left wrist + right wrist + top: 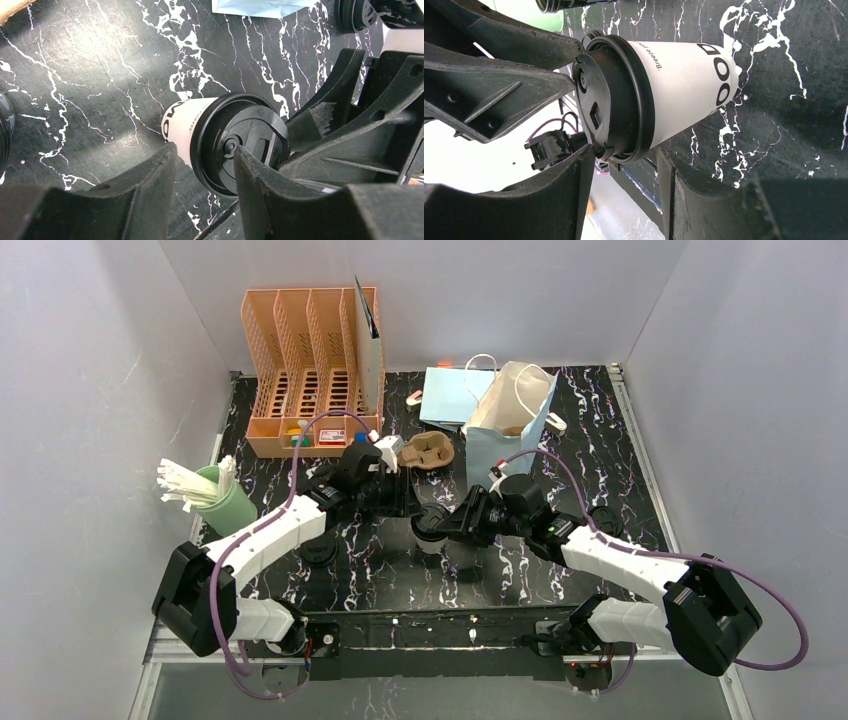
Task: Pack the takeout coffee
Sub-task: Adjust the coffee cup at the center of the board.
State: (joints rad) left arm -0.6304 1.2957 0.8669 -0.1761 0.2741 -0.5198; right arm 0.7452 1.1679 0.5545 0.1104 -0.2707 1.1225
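The left gripper (202, 150) straddled the black lid of a white-sided cup (227, 137). The right gripper (624, 152) straddled the same lid from the opposite side. Whether either pair of jaws actually pressed the lid could not be told. The cup sat mid-table (600, 400), and from above the grippers largely hid it. Other black lids were cut off at the edges of the left wrist view.

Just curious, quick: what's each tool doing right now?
Left tool: around the coffee cup; grip cannot be told.
Right tool: around that cup; grip cannot be told.
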